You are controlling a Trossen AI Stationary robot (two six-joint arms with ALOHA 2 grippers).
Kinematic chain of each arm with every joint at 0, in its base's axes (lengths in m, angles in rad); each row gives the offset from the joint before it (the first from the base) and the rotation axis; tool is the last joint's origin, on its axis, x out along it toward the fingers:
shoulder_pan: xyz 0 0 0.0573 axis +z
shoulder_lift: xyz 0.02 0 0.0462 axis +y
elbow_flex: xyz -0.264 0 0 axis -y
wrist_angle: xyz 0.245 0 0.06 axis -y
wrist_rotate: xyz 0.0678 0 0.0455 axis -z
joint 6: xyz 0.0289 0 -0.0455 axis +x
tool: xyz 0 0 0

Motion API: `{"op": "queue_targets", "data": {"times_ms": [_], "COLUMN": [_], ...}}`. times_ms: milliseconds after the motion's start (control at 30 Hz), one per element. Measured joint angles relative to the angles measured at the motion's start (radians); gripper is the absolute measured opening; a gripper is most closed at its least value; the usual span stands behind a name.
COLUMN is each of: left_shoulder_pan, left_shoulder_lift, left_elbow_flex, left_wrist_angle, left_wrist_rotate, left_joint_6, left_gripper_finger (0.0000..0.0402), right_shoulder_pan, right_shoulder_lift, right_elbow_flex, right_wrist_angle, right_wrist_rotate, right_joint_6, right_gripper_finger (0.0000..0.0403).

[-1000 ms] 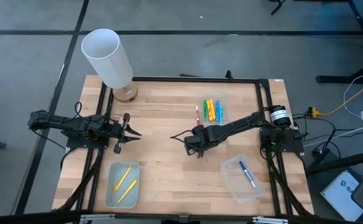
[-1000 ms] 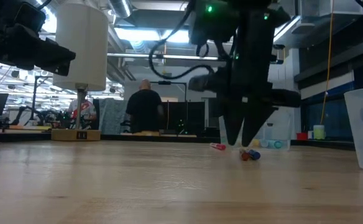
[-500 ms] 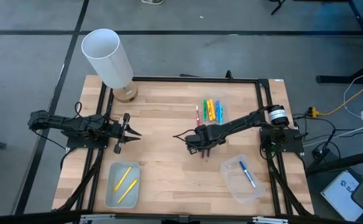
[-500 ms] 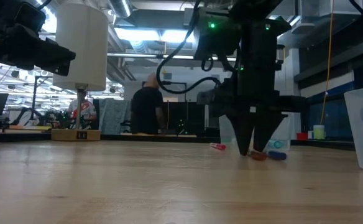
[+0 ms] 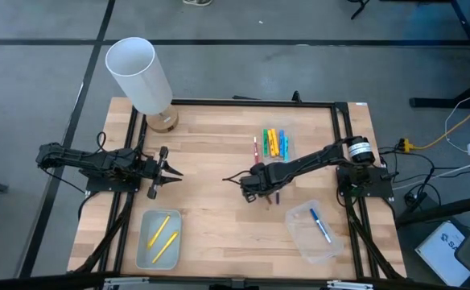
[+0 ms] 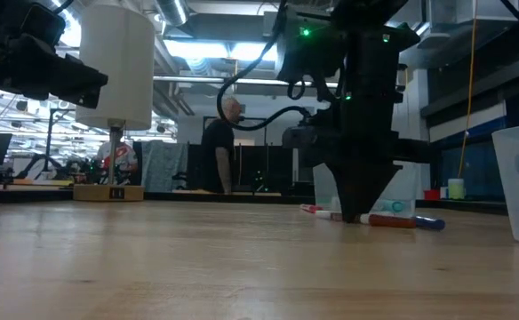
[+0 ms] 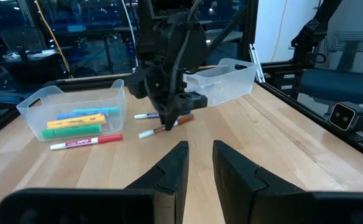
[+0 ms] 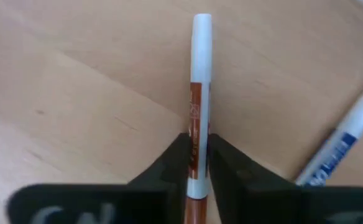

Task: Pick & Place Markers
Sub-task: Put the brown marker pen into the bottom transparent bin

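Closing now: your right gripper (image 8: 194, 163) has pinched onto the thin orange-and-white marker (image 8: 197, 106) at mid-table, fingers (image 8: 172, 158) open a second ago. Pick looks started; lift comes next. Left gripper (image 7: 197, 165), jaws narrow and empty, waits left of centre. Overhead, the arm hides that marker.

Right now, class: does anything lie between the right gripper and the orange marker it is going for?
Nothing visible does. The right gripper already has its fingers closed on the orange marker, which lies on the wooden table. A blue marker lies beside it, apart from the fingers.
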Motion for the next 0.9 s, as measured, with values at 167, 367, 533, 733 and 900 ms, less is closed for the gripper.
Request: {"op": "queue_targets", "data": {"times_ms": [167, 367, 533, 733, 900], "left_shoulder_pan": [0.000, 0.000, 0.000, 0.000, 0.000], "left_shoulder_lift": [0.000, 0.000, 0.000, 0.000, 0.000], "left_elbow_flex": [0.000, 0.000, 0.000, 0.000, 0.000], "left_wrist_angle": [0.000, 0.000, 0.000, 0.000, 0.000], "left_wrist_rotate": [0.000, 0.000, 0.000, 0.000, 0.000], "left_joint_6": [0.000, 0.000, 0.000, 0.000, 0.000], "left_gripper_finger": [0.0066, 0.0070, 0.0067, 0.0067, 0.0070], "right_shoulder_pan": [0.000, 0.001, 0.002, 0.002, 0.002], "right_shoulder_lift": [0.009, 0.010, 0.012, 0.014, 0.025], "right_elbow_flex": [-0.002, -0.002, -0.002, 0.033, 0.157], "right_wrist_angle": [0.022, 0.031, 0.032, -0.009, -0.150], "right_wrist_rotate": [0.014, 0.013, 0.013, -0.024, -0.067], "right_joint_6": [-0.097, -0.255, -0.270, -0.343, -0.397], "right_gripper_finger": [0.0029, 0.0030, 0.0030, 0.0030, 0.0030]}}
